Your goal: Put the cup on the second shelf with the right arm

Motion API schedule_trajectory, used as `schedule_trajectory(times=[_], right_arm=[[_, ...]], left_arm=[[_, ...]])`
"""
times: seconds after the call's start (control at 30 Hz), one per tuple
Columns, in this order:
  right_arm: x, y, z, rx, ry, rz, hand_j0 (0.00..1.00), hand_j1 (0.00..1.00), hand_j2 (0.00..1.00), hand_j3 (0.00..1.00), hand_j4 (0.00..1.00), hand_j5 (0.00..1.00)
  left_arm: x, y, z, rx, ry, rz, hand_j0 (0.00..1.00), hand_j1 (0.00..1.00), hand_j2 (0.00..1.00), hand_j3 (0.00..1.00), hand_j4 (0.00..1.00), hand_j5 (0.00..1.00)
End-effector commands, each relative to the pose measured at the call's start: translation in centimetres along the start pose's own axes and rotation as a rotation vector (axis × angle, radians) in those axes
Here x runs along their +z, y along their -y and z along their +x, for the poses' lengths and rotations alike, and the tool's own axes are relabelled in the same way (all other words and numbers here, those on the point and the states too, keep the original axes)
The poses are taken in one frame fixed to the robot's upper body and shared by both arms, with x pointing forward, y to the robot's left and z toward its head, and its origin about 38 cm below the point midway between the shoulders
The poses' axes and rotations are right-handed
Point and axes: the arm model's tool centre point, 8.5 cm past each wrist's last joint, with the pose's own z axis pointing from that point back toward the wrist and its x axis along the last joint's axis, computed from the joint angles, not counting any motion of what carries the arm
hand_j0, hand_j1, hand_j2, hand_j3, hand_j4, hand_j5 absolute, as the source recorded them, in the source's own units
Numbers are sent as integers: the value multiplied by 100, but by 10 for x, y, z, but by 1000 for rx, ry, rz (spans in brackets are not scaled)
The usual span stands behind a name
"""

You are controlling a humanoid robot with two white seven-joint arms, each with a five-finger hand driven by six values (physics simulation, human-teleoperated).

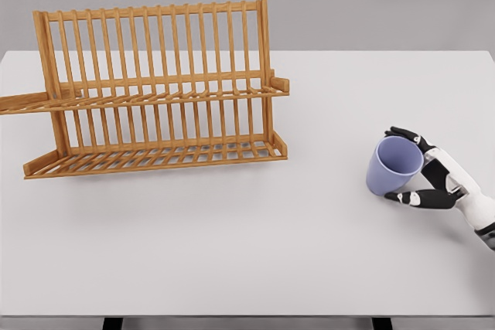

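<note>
We see our right hand grasping the lavender cup, fingers curling over its rim and thumb beneath its side. The cup is tilted, its mouth facing up and toward the camera, at the right of the white surface. Well apart to the left stands the wooden two-tier dish rack.

One head-mounted view: high, angled down across the table, facing the wooden rack at middle distance.
</note>
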Motion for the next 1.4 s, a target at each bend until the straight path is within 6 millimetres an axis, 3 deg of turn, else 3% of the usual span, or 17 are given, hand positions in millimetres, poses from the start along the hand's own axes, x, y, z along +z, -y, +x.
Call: schedule_trajectory(times=[0.0,0.27,0.87,1.37], right_arm=[[0,-1,0,3,0,5,84,84,84,84,84,84],[-5,4,5,17,13,6,73,73,73,73,73,73],[-43,19,44,85,133,33,59,59,59,59,59,59],[-77,26,77,133,235,59,59,59,59,59,59,59]], left_arm=[[0,0,0,-1,0,0,100,100,100,100,100,100],[0,0,0,0,0,-1,100,100,100,100,100,100],[0,0,0,-1,0,0,100,100,100,100,100,100],[0,0,0,0,0,-1,100,100,100,100,100,100]])
